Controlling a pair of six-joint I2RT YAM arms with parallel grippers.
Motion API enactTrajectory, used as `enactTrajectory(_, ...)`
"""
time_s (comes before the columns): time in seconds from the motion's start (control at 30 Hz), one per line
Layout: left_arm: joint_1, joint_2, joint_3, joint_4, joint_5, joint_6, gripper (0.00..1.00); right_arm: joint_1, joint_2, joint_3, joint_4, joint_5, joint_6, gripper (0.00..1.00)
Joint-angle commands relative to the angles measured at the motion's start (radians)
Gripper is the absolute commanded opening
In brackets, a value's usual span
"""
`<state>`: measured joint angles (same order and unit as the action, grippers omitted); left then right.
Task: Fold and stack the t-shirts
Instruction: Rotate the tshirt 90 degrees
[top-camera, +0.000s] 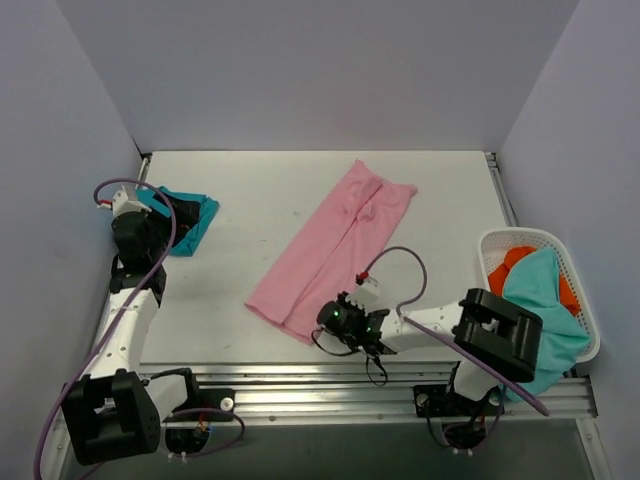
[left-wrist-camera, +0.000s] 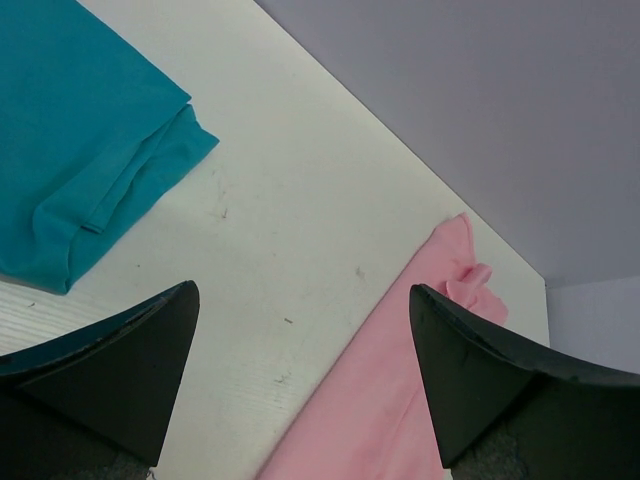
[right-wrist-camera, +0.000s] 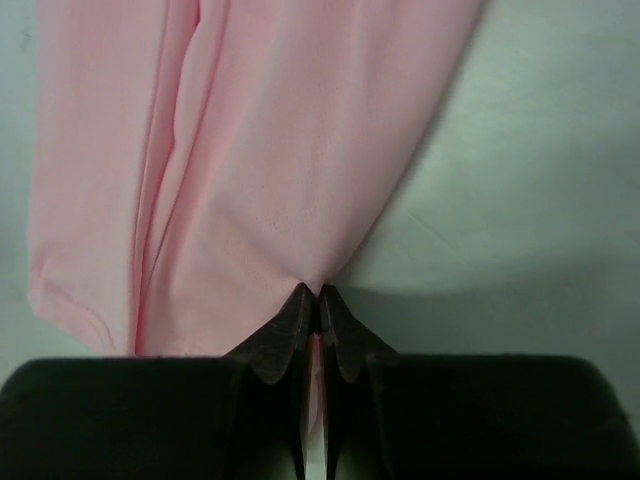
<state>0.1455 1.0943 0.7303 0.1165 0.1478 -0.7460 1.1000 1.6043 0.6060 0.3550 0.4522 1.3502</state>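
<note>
Pale grey walls closed in a white tabletop (top-camera: 250, 190) in the top external view. A light pink cotton t-shirt (top-camera: 330, 245), already folded lengthwise into a long strip, lay slantwise across the middle. A deep teal cotton t-shirt (top-camera: 195, 222) sat folded near the far left edge, well apart from it, with the left claw (top-camera: 160, 215) just beside it. The right claw (top-camera: 335, 318) was at the strip's near end. At the right edge a white plastic lattice basket (top-camera: 495, 242) held an orange garment (top-camera: 505, 262), and a pale aqua garment (top-camera: 545, 300) spilled over its near rim; whether these were more shirts could not be told. From the left wrist, the left claw (left-wrist-camera: 300, 300) stood wide apart over bare tabletop and gripped nothing, with the teal t-shirt (left-wrist-camera: 80, 150) at upper left and the pink t-shirt (left-wrist-camera: 400, 400) at lower right. From the right wrist, the right claw (right-wrist-camera: 320, 295) was pinched fully together on the hem of the pink t-shirt (right-wrist-camera: 280, 150), the cloth fanning away from the tips. The step in hand looked like pulling the pink strip nearer and straight. Next, the pinched end would probably need letting go, with the strip still lying long. The finished bundle could later go onto the teal one.
</note>
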Motion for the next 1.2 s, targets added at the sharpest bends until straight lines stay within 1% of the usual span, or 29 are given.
enactTrajectory(0.0,-0.029,-0.017,0.0,0.032,0.015,-0.019,0.95,0.125,-0.15,-0.04,-0.523,0.23,0.379,0.0)
enactTrajectory(0.03,-0.038,-0.022,-0.002,0.032,0.007,-0.018,0.95,0.148,-0.174,-0.032,-0.584,0.253,0.41,0.0)
enactTrajectory(0.07,-0.047,-0.022,-0.003,0.034,-0.004,-0.016,0.95,0.179,-0.196,-0.023,-0.631,0.288,0.426,0.12)
enactTrajectory(0.1,-0.075,-0.022,-0.005,0.04,-0.016,-0.015,0.95,0.193,-0.23,0.01,-0.722,0.311,0.444,0.32)
enactTrajectory(0.13,-0.093,-0.005,-0.003,0.051,-0.037,-0.012,0.95,0.208,-0.242,0.033,-0.772,0.337,0.479,0.59)
enactTrajectory(0.17,-0.113,0.012,0.001,0.066,-0.045,-0.003,0.96,0.227,-0.25,0.06,-0.815,0.368,0.492,0.66)
enactTrajectory(0.2,-0.171,0.035,0.01,0.11,-0.048,0.023,0.96,0.253,-0.251,0.089,-0.92,0.425,0.509,0.69)
enactTrajectory(0.23,-0.193,0.111,0.03,0.127,-0.025,0.04,0.97,0.262,-0.248,0.147,-0.979,0.448,0.556,0.77)
enactTrajectory(0.27,-0.213,0.163,0.062,0.13,-0.004,0.062,0.97,0.271,-0.245,0.176,-1.028,0.473,0.572,0.77)
enactTrajectory(0.3,-0.231,0.218,0.151,0.126,0.022,0.109,0.97,0.282,-0.242,0.202,-1.112,0.499,0.586,0.77)
enactTrajectory(0.33,-0.263,0.348,0.206,0.118,0.103,0.132,0.97,0.302,-0.241,0.24,-1.152,0.538,0.602,0.77)
enactTrajectory(0.37,-0.276,0.421,0.269,0.111,0.146,0.152,0.97,0.308,-0.239,0.254,-1.181,0.552,0.625,0.77)
enactTrajectory(0.4,-0.287,0.49,0.397,0.088,0.185,0.18,0.97,0.314,-0.247,0.265,-1.214,0.565,0.624,0.77)
enactTrajectory(0.43,-0.311,0.629,0.462,0.078,0.218,0.188,0.97,0.323,-0.253,0.274,-1.223,0.586,0.624,0.77)
enactTrajectory(0.47,-0.322,0.698,0.528,0.063,0.28,0.195,0.97,0.328,-0.26,0.273,-1.226,0.591,0.618,0.77)
enactTrajectory(0.5,-0.333,0.825,0.649,0.066,0.307,0.198,0.97,0.33,-0.279,0.268,-1.223,0.6,0.609,0.77)
enactTrajectory(0.57,-0.365,0.942,0.769,0.054,0.34,0.198,0.97,0.337,-0.3,0.256,-1.223,0.623,0.596,0.77)
enactTrajectory(0.6,-0.374,1.054,0.826,0.054,0.369,0.197,0.97,0.34,-0.322,0.253,-1.232,0.631,0.595,0.77)
enactTrajectory(0.63,-0.383,1.106,0.941,0.051,0.389,0.192,0.97,0.342,-0.331,0.25,-1.24,0.638,0.595,0.77)
enactTrajectory(0.67,-0.395,1.165,0.999,0.04,0.415,0.182,0.98,0.343,-0.34,0.244,-1.248,0.652,0.598,0.77)
enactTrajectory(0.7,-0.4,1.272,1.056,0.038,0.461,0.15,0.98,0.343,-0.359,0.242,-1.261,0.658,0.601,0.77)
enactTrajectory(0.73,-0.406,1.317,1.163,0.031,0.481,0.133,0.98,0.347,-0.368,0.239,-1.268,0.664,0.603,0.77)
enactTrajectory(0.8,-0.423,1.422,1.251,0.017,0.53,0.1,0.99,0.348,-0.388,0.23,-1.286,0.689,0.621,0.76)
enactTrajectory(0.83,-0.432,1.44,1.312,0.008,0.535,0.1,0.99,0.35,-0.391,0.227,-1.292,0.694,0.622,0.76)
enactTrajectory(0.93,-0.469,1.483,1.38,-0.053,0.494,0.131,0.98,0.35,-0.402,0.222,-1.32,0.714,0.642,0.76)
enactTrajectory(1.03,-0.501,1.556,1.517,-0.18,0.484,0.155,0.98,0.347,-0.406,0.222,-1.338,0.729,0.647,0.76)
enactTrajectory(1.07,-0.507,1.578,1.584,-0.225,0.484,0.157,0.98,0.347,-0.408,0.222,-1.343,0.733,0.649,0.76)
enactTrajectory(1.17,-0.537,1.654,1.665,-0.279,0.487,0.155,0.98,0.348,-0.422,0.218,-1.363,0.746,0.661,0.76)
